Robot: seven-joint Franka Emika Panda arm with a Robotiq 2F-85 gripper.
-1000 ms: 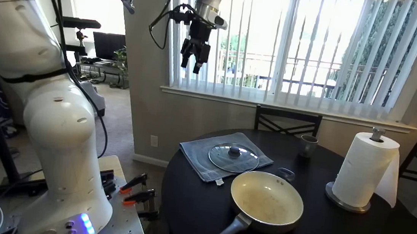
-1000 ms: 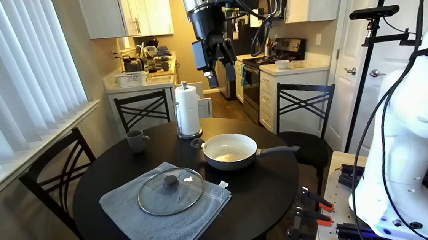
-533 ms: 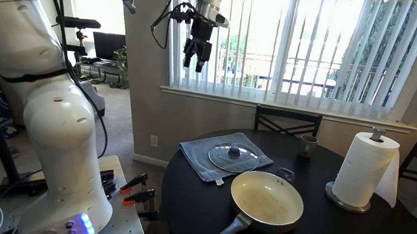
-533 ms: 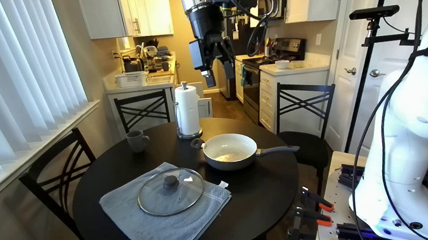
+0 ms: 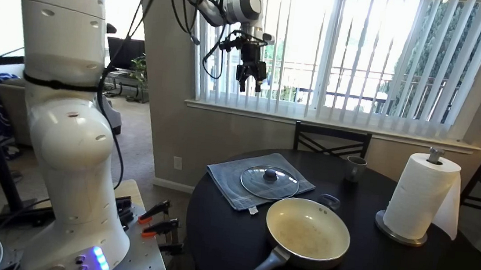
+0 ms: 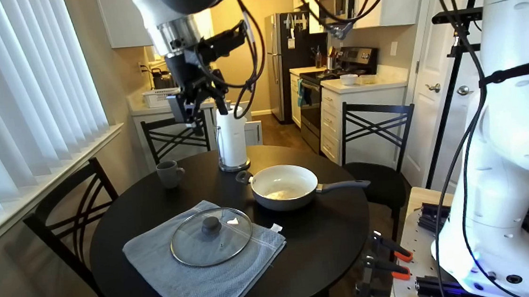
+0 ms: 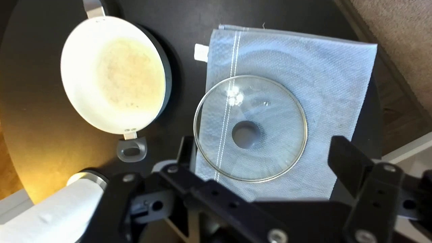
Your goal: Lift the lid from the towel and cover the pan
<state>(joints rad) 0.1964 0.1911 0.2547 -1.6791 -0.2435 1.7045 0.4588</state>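
Gripper [image 5: 250, 85], one: fingers [image 7: 348, 161] spread wide, nothing between them, well above the lid [image 7: 251, 116]; likely fault, an off-centre descent, fingertips knocking the glass [image 7: 280, 145] or closing only on the edge of the knob [image 7: 245, 135]. Towel [image 7: 324, 77], one: slightly rumpled; may drag along if pinched by too low a grip. Pan [image 7: 116, 76], one: uncovered; a lid tilted in transit could seat askew. Lid, one: lies on the towel, near the pan, edge just overhanging on that side; round grey knob at centre, clear glass with bright glare, thin metal rim
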